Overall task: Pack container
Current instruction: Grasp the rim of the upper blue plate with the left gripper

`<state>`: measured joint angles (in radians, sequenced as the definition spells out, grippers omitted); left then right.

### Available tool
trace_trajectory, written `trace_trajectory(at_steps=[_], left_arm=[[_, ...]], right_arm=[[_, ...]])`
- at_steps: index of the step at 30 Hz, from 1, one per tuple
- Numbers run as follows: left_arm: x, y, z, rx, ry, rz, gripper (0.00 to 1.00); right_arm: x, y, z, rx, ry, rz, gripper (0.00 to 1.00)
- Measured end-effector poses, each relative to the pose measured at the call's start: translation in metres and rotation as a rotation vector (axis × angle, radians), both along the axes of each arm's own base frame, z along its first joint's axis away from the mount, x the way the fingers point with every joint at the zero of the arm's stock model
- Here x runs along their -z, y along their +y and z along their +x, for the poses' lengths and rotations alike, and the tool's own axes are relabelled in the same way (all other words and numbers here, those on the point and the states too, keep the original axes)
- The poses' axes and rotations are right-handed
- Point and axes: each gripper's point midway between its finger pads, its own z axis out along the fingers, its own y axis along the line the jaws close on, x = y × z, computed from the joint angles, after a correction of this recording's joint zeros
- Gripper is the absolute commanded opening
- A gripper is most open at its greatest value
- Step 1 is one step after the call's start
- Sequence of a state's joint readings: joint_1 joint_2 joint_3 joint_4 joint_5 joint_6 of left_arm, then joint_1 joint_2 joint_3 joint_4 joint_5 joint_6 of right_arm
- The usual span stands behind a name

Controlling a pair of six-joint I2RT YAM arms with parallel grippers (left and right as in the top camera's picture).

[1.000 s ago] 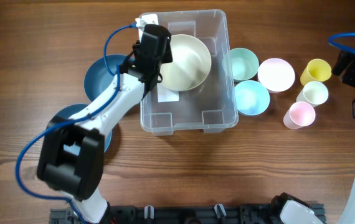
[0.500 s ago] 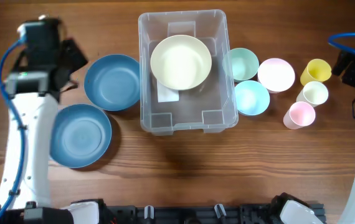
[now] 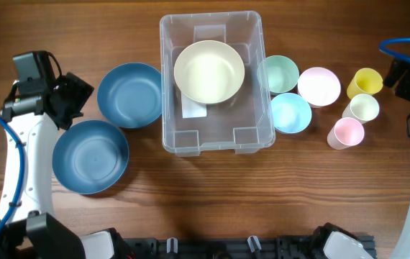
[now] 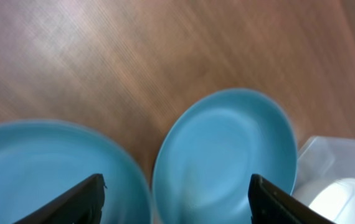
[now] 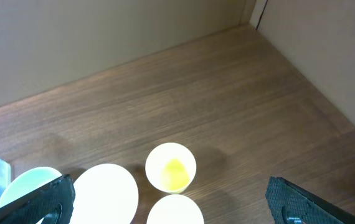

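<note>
We log: left gripper (image 4: 177, 183), fingers spread and empty, over the nearer blue bowl (image 3: 90, 156) and farther blue bowl (image 3: 129, 95), at 9 o'clock of the container (image 3: 163, 108). The container sits mid-table and holds a cream bowl (image 3: 208, 70). Right gripper (image 3: 403, 78), apparently spread, at 3 o'clock. Next, we judge: pinch a blue rim.

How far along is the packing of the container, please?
Done: one cream bowl sits in the container. In hand: nothing; the left pincer hangs open by the two blue bowls, and the right pincer is open too. Left: both blue bowls, three small bowls and three cups on the table.
</note>
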<state>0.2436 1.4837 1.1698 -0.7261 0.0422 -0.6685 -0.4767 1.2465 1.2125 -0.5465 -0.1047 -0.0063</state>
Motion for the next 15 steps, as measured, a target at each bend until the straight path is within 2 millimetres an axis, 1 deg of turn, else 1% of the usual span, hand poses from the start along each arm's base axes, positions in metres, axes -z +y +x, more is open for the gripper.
trace_trajectory(at_steps=[3, 5, 8, 9, 11, 15], left_arm=[[0.006, 0.003, 0.011, 0.027, -0.029, 0.024, 0.75], [0.017, 0.005, 0.019, 0.056, -0.024, 0.039, 0.75], [0.038, 0.005, 0.032, 0.138, -0.011, 0.064, 0.73], [0.048, 0.004, 0.036, 0.168, 0.002, 0.066, 0.72], [0.067, 0.002, 0.04, 0.215, 0.029, 0.066, 0.68], [0.098, 0.0, 0.048, 0.305, 0.057, 0.073, 0.65]], right_arm=[[0.0, 0.0, 0.0, 0.0, 0.0, 0.0, 1.0], [0.0, 0.0, 0.0, 0.0, 0.0, 0.0, 1.0], [0.0, 0.0, 0.0, 0.0, -0.001, 0.0, 1.0], [0.0, 0.0, 0.0, 0.0, 0.0, 0.0, 1.0], [0.0, 0.0, 0.0, 0.0, 0.0, 0.0, 1.0], [0.0, 0.0, 0.0, 0.0, 0.0, 0.0, 1.0]])
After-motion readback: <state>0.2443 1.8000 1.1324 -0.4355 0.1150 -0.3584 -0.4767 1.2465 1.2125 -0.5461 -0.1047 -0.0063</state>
